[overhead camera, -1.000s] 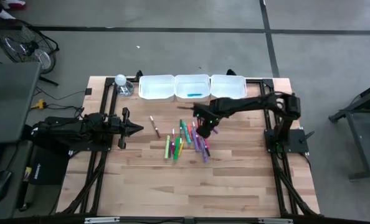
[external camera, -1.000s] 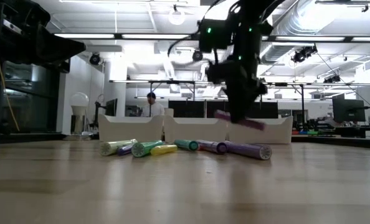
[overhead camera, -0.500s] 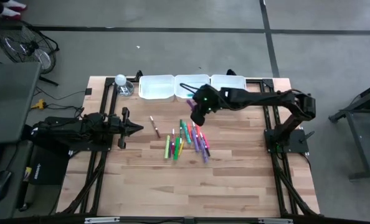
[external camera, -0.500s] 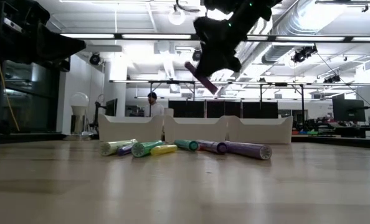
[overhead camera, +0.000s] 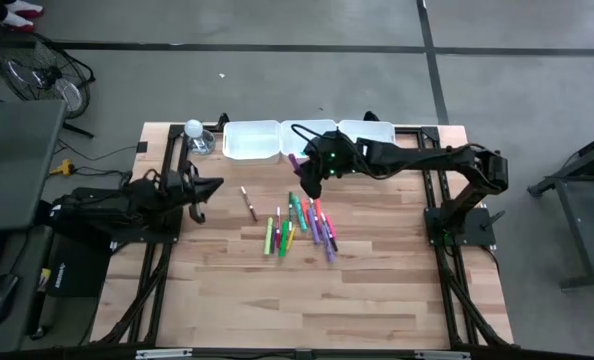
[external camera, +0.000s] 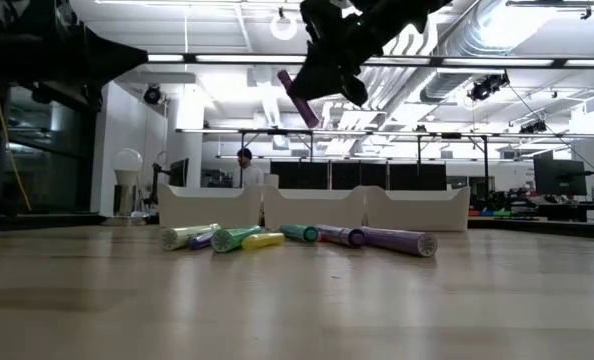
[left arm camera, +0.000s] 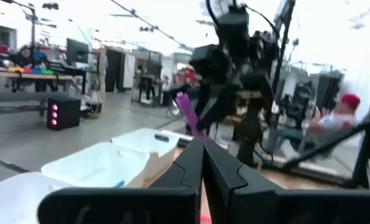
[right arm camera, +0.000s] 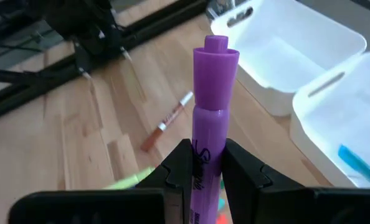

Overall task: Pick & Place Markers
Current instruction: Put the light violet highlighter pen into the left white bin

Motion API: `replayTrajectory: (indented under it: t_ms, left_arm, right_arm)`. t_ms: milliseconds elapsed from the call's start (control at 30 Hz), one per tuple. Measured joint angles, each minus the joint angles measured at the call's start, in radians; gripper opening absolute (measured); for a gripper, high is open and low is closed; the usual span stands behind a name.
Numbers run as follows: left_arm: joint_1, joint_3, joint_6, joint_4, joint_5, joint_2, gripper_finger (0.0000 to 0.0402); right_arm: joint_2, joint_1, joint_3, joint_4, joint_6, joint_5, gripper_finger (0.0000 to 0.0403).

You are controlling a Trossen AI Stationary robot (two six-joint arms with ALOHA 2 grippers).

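Several markers (overhead camera: 299,224) in green, yellow, pink and purple lie flat in a loose pile at mid-table, also seen in the low view (external camera: 297,237). A brownish marker (overhead camera: 249,203) lies apart to their left. My right gripper (overhead camera: 309,168) hangs high above the table near the white trays (overhead camera: 252,140), shut on a purple marker (right arm camera: 210,106). My left gripper (overhead camera: 215,186) waits shut at the table's left, touching nothing. My right gripper pinches the purple marker's barrel (right arm camera: 205,163) between its two fingers (right arm camera: 179,171). The capped end (right arm camera: 215,53) sticks up, crosswise to the fingers. The gripper slants down toward the table's left. The marker (external camera: 297,97) is tilted and lifted clear of the table.
Three white trays stand in a row along the far edge; one (right arm camera: 353,112) holds a blue marker (right arm camera: 359,165). A clear bottle (overhead camera: 197,136) stands at the far left corner. Bare wood lies near the front edge (overhead camera: 307,310).
My right gripper has risen from just above the pile with the purple marker and gone toward the far edge and the trays, tipping from pointing steeply down to a shallower slant. The marker is now high and tilted. My left gripper has lifted slightly and swung toward the far edge.
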Motion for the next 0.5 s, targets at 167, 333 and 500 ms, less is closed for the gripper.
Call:
replayTrajectory:
  t_ms: [167,333,500]
  left_arm:
    - [0.0,0.001,-0.14,-0.006,-0.061,0.007,0.0002]
    - [0.0,0.002,-0.262,0.015,-0.055,0.075,0.0051]
    - [0.0,0.002,-0.334,0.122,-0.061,0.169,0.0144]
  right_arm:
    - [0.0,0.0,0.0,0.068,0.0,-0.023,0.0057]
    - [0.0,0.0,0.0,0.176,0.0,-0.056,0.0058]
    - [0.0,-0.005,0.0,0.277,0.002,-0.086,0.0058]
